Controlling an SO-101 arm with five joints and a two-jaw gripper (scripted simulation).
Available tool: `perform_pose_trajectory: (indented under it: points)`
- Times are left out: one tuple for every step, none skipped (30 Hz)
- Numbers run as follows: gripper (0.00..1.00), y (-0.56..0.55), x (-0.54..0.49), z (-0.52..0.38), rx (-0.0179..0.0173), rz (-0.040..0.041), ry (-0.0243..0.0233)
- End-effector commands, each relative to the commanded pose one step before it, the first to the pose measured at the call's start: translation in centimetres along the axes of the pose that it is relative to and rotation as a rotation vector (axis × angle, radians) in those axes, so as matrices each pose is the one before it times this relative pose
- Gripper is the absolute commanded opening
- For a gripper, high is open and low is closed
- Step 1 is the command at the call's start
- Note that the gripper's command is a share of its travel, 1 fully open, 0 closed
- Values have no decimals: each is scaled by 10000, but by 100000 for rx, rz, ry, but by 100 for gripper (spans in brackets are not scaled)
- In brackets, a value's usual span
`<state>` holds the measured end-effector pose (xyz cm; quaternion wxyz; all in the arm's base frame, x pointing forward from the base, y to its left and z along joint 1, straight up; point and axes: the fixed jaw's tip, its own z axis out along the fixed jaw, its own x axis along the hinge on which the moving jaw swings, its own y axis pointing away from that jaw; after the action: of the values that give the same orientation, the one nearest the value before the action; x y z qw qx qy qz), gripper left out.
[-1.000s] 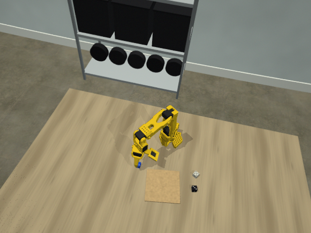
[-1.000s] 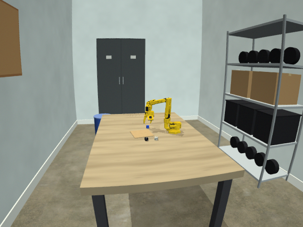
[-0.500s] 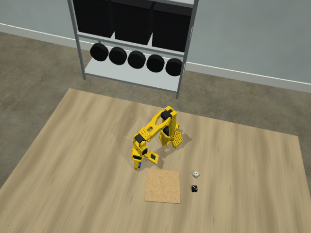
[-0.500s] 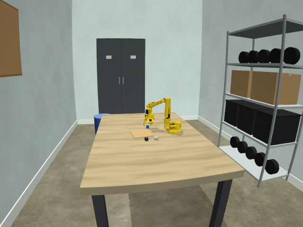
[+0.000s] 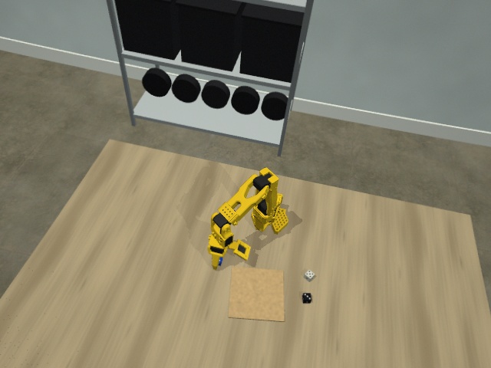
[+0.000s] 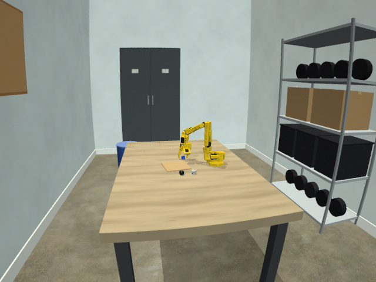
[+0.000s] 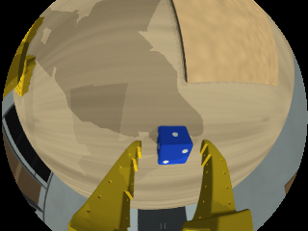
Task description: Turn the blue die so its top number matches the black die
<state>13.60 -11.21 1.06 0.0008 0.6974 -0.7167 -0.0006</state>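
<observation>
The blue die (image 7: 173, 145) lies on the bare table just off the mat's corner. It also shows in the top view (image 5: 220, 261) and the exterior view (image 6: 183, 157). My gripper (image 7: 169, 149) is low over it, open, with a finger on each side and a gap to both. It shows as well in the top view (image 5: 217, 263). The tan mat (image 5: 256, 294) lies flat to the right of the gripper. The black die (image 5: 306, 297) and the white die (image 5: 309, 275) sit on the table right of the mat, apart. Their top numbers are too small to read.
The arm's yellow base (image 5: 269, 215) stands behind the mat. A metal shelf (image 5: 214, 71) with black bins and discs stands off the table's far side.
</observation>
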Motion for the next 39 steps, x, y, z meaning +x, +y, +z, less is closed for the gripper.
perform_pose_trajectory:
  points:
    - [28, -9119, 7197, -9997, 6305, -249, 4489]
    - [28, -36, 0, 2, 0, 0, -3]
    - [28, -60, 0, 4, 3, 0, 0]
    - [28, -84, -6, -1, 0, 0, -3]
    - [27, -114, 0, 1, 0, 0, 0]
    - [27, -144, 0, 3, 3, 0, -3]
    - [27, -174, 1, -2, 3, 0, -3]
    - [27, -210, 1, 7, 3, 0, -3]
    - [26, -234, 1, 2, 3, 0, -6]
    - [26, -270, -5, 4, 3, 0, -3]
    - [25, -301, -5, 0, 3, 0, -6]
    - [25, -330, 1, 8, 6, 0, -6]
    - [24, -354, -5, 9, 3, 0, -6]
    - [24, 0, 0, 0, 0, 0, 0]
    - [24, 0, 0, 0, 0, 0, 0]
    - [23, -378, -9, 4, 5, 0, -8]
    - [23, -402, -5, 8, 6, 0, -6]
    - [22, -420, -11, 9, 6, 0, -9]
    - [21, -438, -5, 11, 6, 0, -6]
    - [21, -444, -11, 11, 6, 0, -9]
    - [20, -462, -17, 12, 6, 0, -9]
    - [19, -462, -11, 18, 6, 0, -9]
    - [18, -462, -17, 12, 6, 0, -9]
    - [17, -468, -17, 18, 6, 0, -6]
    - [17, -456, -17, 17, 6, 0, -9]
    - [16, -450, -23, 17, 6, 0, -9]
    - [15, -432, -17, 16, 6, 0, -6]
    - [14, -420, -17, 15, 3, 0, -9]
    - [14, -402, -23, 20, 6, 0, -6]
    - [13, -378, -17, 12, 6, 0, -9]
    - [13, 0, 0, 0, 0, 0, 0]
    - [13, 0, 0, 0, 0, 0, 0]
    - [13, -354, -19, 16, 3, 1, -7]
    - [12, -329, -19, 20, 6, 0, -6]
    - [12, -300, -18, 12, 3, 0, -6]
    - [11, -269, -19, 16, 3, 0, -3]
    - [11, -234, -12, 8, 3, 0, -6]
    - [10, -210, -12, 13, 3, 0, -3]
    - [10, -174, -12, 10, 3, 0, -3]
